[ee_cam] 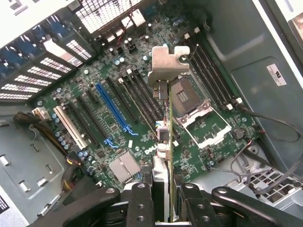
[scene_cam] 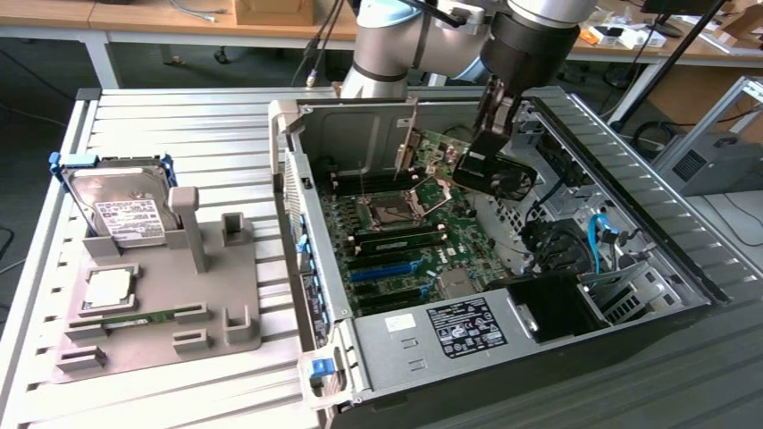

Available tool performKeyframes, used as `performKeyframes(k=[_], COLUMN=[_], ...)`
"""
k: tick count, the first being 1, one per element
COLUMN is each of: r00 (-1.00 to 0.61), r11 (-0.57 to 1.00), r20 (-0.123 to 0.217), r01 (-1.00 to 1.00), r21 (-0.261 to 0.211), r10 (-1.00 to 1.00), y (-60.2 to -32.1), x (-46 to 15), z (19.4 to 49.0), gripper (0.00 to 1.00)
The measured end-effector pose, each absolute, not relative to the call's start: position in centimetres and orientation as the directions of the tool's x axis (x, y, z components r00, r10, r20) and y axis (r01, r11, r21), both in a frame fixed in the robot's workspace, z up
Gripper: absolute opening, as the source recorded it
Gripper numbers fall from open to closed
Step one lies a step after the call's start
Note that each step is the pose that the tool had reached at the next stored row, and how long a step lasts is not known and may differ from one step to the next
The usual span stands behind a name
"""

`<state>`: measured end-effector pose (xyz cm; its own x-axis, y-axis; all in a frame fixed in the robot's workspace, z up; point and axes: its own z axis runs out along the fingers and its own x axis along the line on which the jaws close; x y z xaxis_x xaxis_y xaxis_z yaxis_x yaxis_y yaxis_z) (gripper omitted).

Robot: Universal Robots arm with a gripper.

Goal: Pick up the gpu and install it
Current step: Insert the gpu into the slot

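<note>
Jaws clenched on edge-on gpu [ee_cam: 163,125], above motherboard [ee_cam: 94,80], between 1 blue slot [ee_cam: 111,106] and CPU socket [ee_cam: 194,111], seemingly touching neither

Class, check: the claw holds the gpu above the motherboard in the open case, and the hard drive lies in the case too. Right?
Wrong on the hard drive: the exterior view shows it on the grey holder outside the case. The claw does hold the gpu above the motherboard.

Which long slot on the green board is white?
The long white plastic slot at the end of the row, farthest from the square silver processor socket. The others are black, except one long bright blue slot.
</note>
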<state>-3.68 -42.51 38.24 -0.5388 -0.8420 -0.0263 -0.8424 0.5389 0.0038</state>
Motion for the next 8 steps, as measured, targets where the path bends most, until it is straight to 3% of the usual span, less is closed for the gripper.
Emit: performKeyframes(k=[8], r00=[-0.480], r11=[0.480], r20=[-0.026], r01=[-0.877], r21=[0.004], r10=[-0.877], y=[-42.51], x=[-3.68], z=[38.23], gripper=[0.27])
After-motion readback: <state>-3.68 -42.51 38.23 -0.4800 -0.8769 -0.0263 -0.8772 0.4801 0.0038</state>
